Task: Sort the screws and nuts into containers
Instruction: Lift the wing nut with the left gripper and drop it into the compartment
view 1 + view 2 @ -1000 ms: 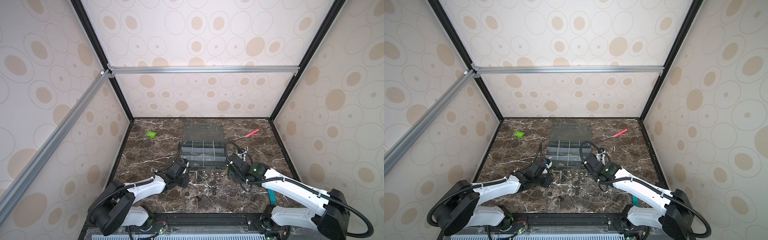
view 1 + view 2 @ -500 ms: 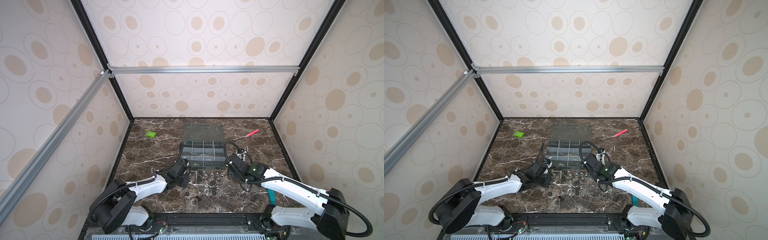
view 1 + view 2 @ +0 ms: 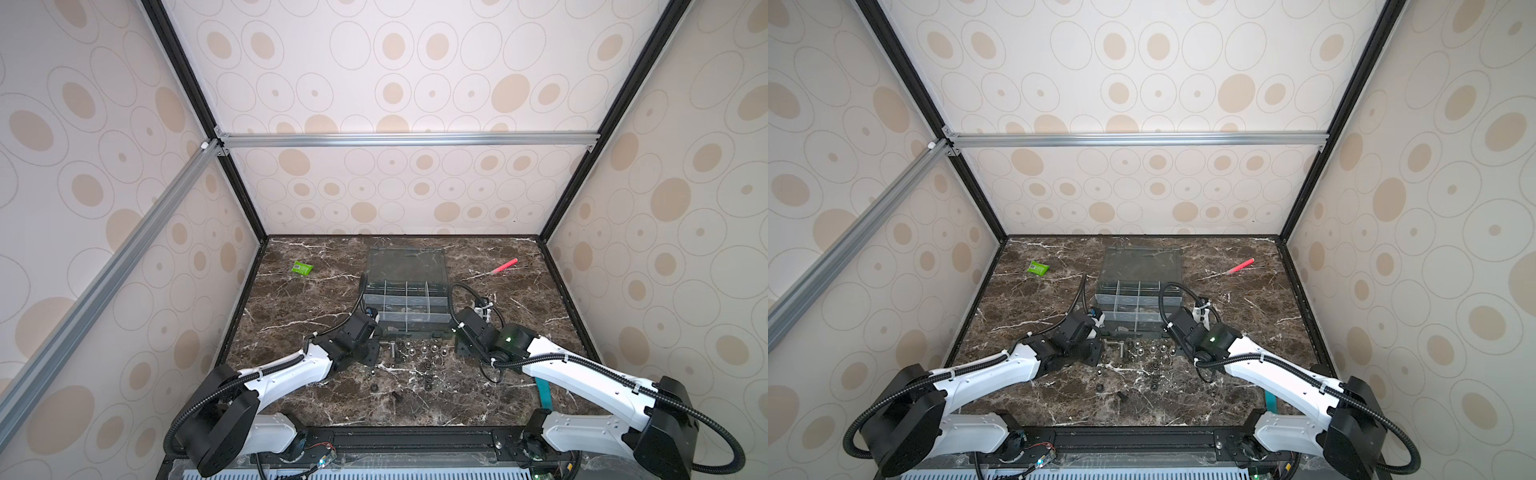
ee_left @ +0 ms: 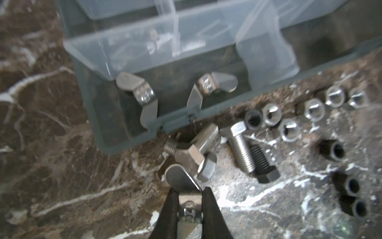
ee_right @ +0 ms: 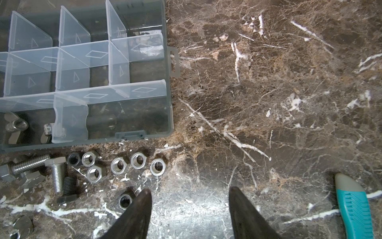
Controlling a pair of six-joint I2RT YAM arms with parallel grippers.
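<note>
My left gripper (image 4: 189,194) is shut on a silver wing nut (image 4: 179,178) low over the marble, just in front of the grey organizer box (image 4: 128,132). Two more wing nuts (image 4: 144,97) lie in the containers' near corner cell. Silver and black screws (image 4: 240,149) lie beside the held nut, and silver hex nuts (image 4: 289,130) and black nuts (image 4: 332,152) spread further along. In both top views the left gripper (image 3: 370,353) sits at the box's (image 3: 415,320) front left. My right gripper (image 5: 189,194) is open over bare marble near the box's front right corner, with a black nut (image 5: 125,201) beside one finger.
The box's clear lid (image 3: 405,266) lies open toward the back wall. A red pen (image 3: 503,266) lies at the back right and a green packet (image 3: 302,268) at the back left. A teal tool (image 5: 351,207) rests on the marble to the right of my right gripper.
The left gripper's jaws have closed onto the wing nut and the left arm has shifted slightly. The right arm has not moved.
</note>
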